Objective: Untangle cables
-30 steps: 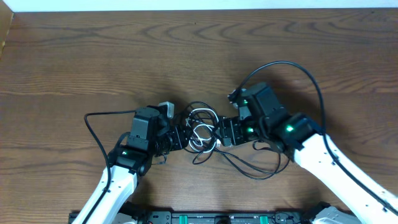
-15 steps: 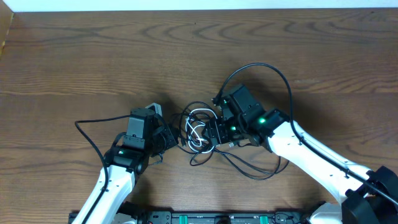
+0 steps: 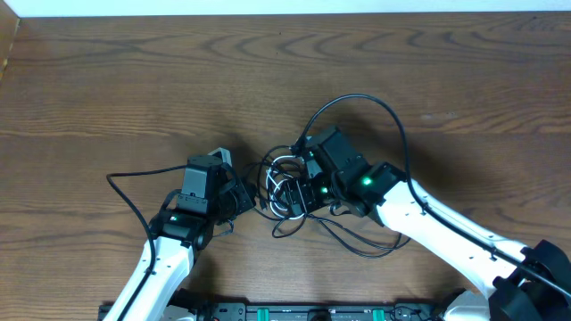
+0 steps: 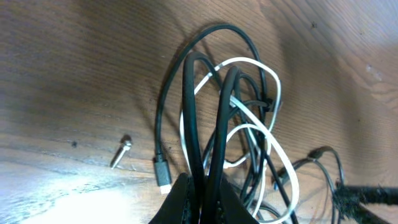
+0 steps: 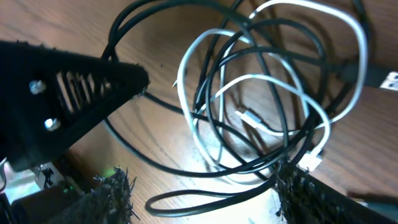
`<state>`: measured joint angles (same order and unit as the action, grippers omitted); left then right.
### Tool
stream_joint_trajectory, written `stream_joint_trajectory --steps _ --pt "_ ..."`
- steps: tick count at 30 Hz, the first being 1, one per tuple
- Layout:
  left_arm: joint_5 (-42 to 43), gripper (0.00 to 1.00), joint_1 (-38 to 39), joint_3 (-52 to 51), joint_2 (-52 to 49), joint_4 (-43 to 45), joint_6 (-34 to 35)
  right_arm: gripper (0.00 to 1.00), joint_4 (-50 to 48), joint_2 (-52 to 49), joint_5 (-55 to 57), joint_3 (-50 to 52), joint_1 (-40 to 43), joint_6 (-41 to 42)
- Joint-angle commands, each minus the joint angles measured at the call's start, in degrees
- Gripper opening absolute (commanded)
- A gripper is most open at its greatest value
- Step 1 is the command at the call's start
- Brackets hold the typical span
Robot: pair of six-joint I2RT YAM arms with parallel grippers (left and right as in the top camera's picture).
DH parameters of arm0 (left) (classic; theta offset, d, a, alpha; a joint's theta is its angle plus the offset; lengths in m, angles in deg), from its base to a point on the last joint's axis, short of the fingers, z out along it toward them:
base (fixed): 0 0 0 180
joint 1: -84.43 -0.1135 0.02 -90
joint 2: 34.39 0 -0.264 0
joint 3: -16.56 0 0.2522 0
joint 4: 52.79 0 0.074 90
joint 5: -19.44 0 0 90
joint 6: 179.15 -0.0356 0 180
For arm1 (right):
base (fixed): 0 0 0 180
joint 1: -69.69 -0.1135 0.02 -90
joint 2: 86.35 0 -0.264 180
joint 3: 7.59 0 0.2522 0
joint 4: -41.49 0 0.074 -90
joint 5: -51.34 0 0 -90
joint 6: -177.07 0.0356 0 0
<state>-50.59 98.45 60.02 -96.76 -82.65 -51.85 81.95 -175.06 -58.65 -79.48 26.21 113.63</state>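
Note:
The cables lie in one tangle (image 3: 284,185) at the table's middle, between my two grippers. My left gripper (image 3: 243,201) is at the tangle's left edge. In the left wrist view it (image 4: 202,196) is shut on two strands of black cable (image 4: 189,112). The white cable (image 4: 278,93) loops through the black ones. A black plug with a silver tip (image 4: 163,177) lies free beside the jaws. My right gripper (image 3: 299,192) is over the tangle, open. In the right wrist view its fingers (image 5: 205,190) straddle a black loop (image 5: 196,173) and the white cable (image 5: 182,87).
A small loose screw (image 4: 121,151) lies on the wood left of the tangle. The right arm's own thick black wire (image 3: 393,116) arcs behind it, and the left arm's wire (image 3: 125,192) runs out to the left. More black cable trails toward the front (image 3: 357,245).
My right gripper has moved left, from the tangle's right edge to over its middle. My left gripper has shifted slightly left, and closed on the black strands.

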Motion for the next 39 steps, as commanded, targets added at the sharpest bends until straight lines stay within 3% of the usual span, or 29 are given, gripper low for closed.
stream_joint_trajectory --steps 1,7,14,22,23,29,35,39 --pt "-4.37 0.08 -0.24 0.42 -0.09 -1.29 0.15 0.71 -0.15 -0.24 2.32 -0.52 -1.79 0.22" --pt "-6.14 0.08 -0.24 0.42 -0.07 -2.93 2.49 0.73 -0.26 -0.92 9.31 -0.52 -3.48 2.14" --pt "-6.12 0.08 -0.24 0.44 -0.09 -2.93 2.47 0.73 -4.79 -6.08 7.74 -0.52 -4.44 2.12" --pt "-6.14 0.08 -0.24 0.42 -0.09 -2.97 2.45 0.03 -10.45 -9.66 0.96 -0.52 -4.90 2.36" --pt "-6.16 0.08 -0.24 0.42 -0.09 -2.97 2.43 0.01 -10.45 -9.40 -0.15 -0.52 -4.81 2.36" --pt "-7.48 0.08 -0.24 0.42 -0.09 -3.74 2.40 0.01 -10.45 -3.80 -14.95 -0.61 0.13 -0.57" --pt "-7.17 0.07 -0.24 0.42 -0.07 -3.98 2.43 0.01 -10.64 10.56 -28.00 -0.61 10.14 -2.64" --pt "-6.88 0.08 -0.24 0.42 -0.07 -3.98 2.43 0.01 -10.43 18.84 -30.93 -0.61 13.09 -2.67"
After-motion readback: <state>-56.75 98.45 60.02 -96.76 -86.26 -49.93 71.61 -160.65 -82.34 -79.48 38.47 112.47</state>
